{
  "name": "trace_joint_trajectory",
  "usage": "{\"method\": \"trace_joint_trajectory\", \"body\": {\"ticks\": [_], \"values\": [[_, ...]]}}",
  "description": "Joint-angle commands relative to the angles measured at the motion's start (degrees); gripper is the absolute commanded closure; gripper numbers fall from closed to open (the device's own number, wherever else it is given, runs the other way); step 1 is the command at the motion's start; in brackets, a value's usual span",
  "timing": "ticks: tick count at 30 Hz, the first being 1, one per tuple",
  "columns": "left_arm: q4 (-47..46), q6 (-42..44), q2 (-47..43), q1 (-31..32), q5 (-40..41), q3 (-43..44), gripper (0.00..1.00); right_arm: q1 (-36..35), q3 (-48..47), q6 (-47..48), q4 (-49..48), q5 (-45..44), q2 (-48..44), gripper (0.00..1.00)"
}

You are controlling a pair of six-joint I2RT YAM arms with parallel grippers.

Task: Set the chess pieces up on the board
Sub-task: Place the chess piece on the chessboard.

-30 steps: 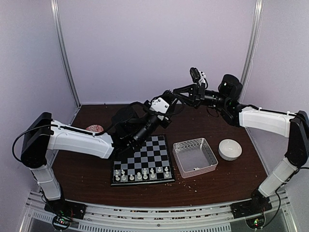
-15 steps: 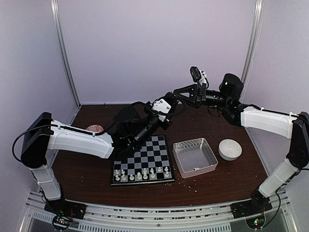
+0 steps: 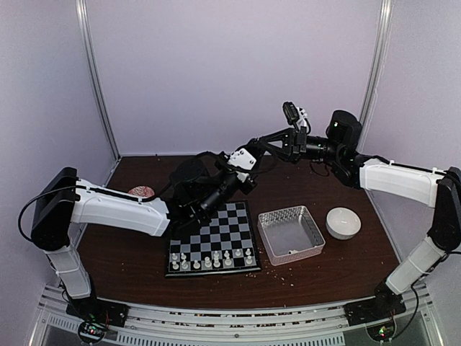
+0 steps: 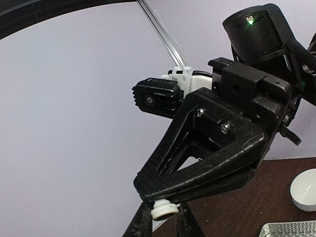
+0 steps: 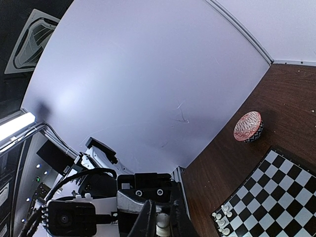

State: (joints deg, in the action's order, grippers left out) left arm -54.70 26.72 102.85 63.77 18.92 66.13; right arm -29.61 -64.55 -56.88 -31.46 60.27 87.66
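White plastic chess piece (image 4: 164,210), tiny, likely light and slick, hangs in mid-air beyond the board (image 3: 223,223), clenched by the right end effector (image 5: 162,219); the left end effector (image 4: 163,217) flanks it, grip unclear. Its narrow waist probably suits pinching best.

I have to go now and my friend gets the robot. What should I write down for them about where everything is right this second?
Right gripper: shut on one white chess piece, held in the air.
Left gripper: fingers either side of that same piece; a firm grip cannot be told.
Board: flat on the table.
Done: standing pieces along its near edge.
Left: place the held piece; the other squares in view are bare.
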Motion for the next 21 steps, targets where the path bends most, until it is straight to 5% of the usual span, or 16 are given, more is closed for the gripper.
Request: {"method": "trace_joint_trajectory", "body": {"ticks": [1,4,21], "values": [[0.2,0.6,-1.2,0.0,-0.9,1.5,0.83,-0.2,-0.4,1.3,-0.2,0.6,-1.3,0.91],[-0.8,0.8,-1.2,0.2,-0.6,1.1,0.75,-0.2,-0.3,1.9,0.3,0.4,-1.3,0.89],[-0.3,-0.1,-1.9,0.1,-1.6,0.8,0.89,-0.1,-0.4,1.7,0.5,0.9,-1.2,0.83]]}}
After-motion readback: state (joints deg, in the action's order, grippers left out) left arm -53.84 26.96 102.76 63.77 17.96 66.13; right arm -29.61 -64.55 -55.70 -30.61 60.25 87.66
